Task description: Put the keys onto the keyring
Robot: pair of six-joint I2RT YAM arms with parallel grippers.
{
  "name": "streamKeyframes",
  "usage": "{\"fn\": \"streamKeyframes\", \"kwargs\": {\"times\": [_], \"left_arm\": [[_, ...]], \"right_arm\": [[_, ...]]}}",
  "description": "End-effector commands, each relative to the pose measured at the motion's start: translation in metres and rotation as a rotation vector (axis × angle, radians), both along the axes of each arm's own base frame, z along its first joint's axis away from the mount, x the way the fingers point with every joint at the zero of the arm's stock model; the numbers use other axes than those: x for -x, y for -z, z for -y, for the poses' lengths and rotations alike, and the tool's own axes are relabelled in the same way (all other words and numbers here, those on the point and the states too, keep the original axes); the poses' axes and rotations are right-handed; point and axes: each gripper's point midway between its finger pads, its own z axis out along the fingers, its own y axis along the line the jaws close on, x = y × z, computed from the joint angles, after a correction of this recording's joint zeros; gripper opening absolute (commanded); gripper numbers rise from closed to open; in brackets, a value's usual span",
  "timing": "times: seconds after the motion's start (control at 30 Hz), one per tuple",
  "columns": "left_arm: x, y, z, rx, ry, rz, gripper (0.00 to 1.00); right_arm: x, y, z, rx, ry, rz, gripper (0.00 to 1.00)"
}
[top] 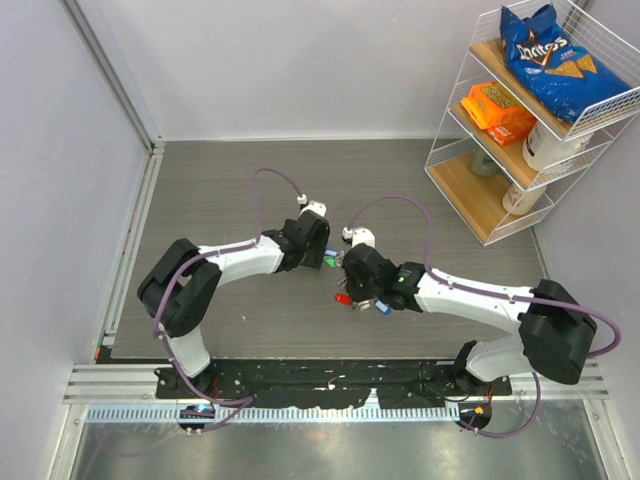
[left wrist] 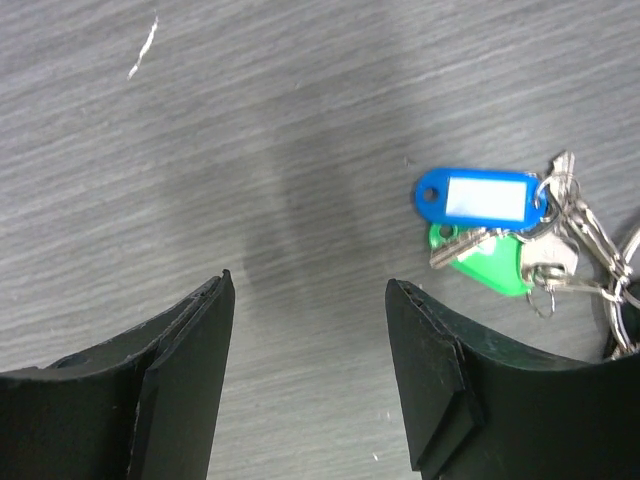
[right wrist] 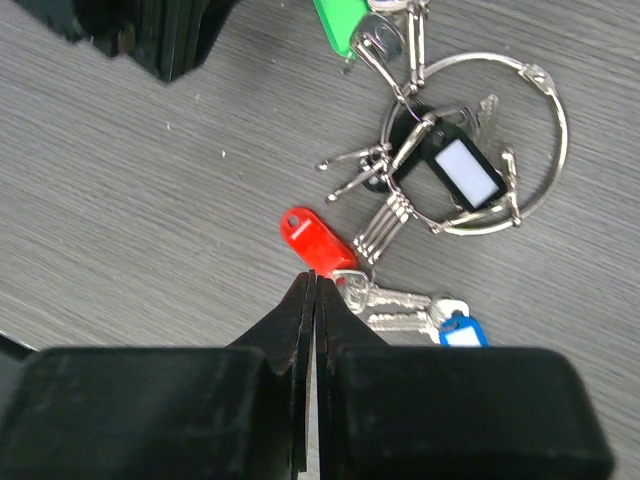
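right gripper (right wrist: 310, 290): nearest to you. Its jaws are pressed fully together with nothing visible between them, and the tips sit right at the near end of the red tag (right wrist: 318, 238).
keys (right wrist: 395, 300): two silver ones lie just right of those tips, near the red tag. A small blue tag (right wrist: 462, 332) lies at their near right end. This bunch appears to lie outside the loop, so count it as not yet threaded.
keyring (right wrist: 563, 135): it lies flat on the grey table (top: 200, 190), just beyond that near bunch and a little to the right. Neither gripper holds it, and you can see no gap opened in the wire.
black tag (right wrist: 450, 170): it has a white label and sits inside the loop. Short metal links cross the wire beside it. These seem to hang on the ring, but the crossings are too fine to be sure.
green tag (left wrist: 490, 262): it lies at the far left of the ring, with a key on top of it and the long blue tag (left wrist: 478, 197) touching its far edge. Small rings trail from this bunch toward the keyring, and you cannot tell whether they are linked to it.
left gripper (left wrist: 308, 283): farthest out. Its jaws are wide apart and empty, over bare table just left of the green and blue tags.
progress: partly done at best, by the look of it. The near red and blue bunch is left to do, and nothing is gripped yet for threading.
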Motion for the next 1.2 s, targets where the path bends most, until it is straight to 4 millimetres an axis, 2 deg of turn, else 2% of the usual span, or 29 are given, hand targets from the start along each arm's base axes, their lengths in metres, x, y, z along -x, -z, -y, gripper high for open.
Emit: {"fn": "streamKeyframes", "kwargs": {"times": [0.0, 0.1, 0.33, 0.6, 0.77, 0.87, 1.07, 1.17], "left_arm": [[0.001, -0.030, 0.013, 0.148, -0.003, 0.053, 0.67], [0.010, -0.030, 0.010, 0.170, 0.001, 0.040, 0.67], [0.029, -0.039, 0.008, 0.225, 0.023, 0.022, 0.68], [0.042, -0.050, 0.010, 0.234, 0.053, 0.036, 0.68], [0.046, -0.055, 0.010, 0.230, 0.060, 0.044, 0.68], [0.048, -0.056, 0.010, 0.230, 0.063, 0.046, 0.69], [0.053, -0.058, 0.010, 0.232, 0.072, 0.050, 0.68], [0.056, -0.059, 0.009, 0.236, 0.075, 0.051, 0.69]], "right_arm": [[-0.021, -0.020, -0.032, -0.132, 0.033, 0.051, 0.06], [-0.023, -0.003, -0.034, -0.124, 0.046, 0.006, 0.05], [-0.021, 0.016, -0.040, -0.127, 0.059, -0.041, 0.06], [-0.027, 0.045, -0.018, -0.048, 0.138, -0.053, 0.05], [-0.030, 0.056, 0.001, -0.019, 0.200, -0.061, 0.06], [-0.031, 0.056, 0.014, -0.008, 0.229, -0.045, 0.05], [-0.025, 0.066, 0.054, 0.062, 0.287, -0.047, 0.06], [-0.029, 0.059, 0.075, 0.068, 0.328, -0.025, 0.05]]}}
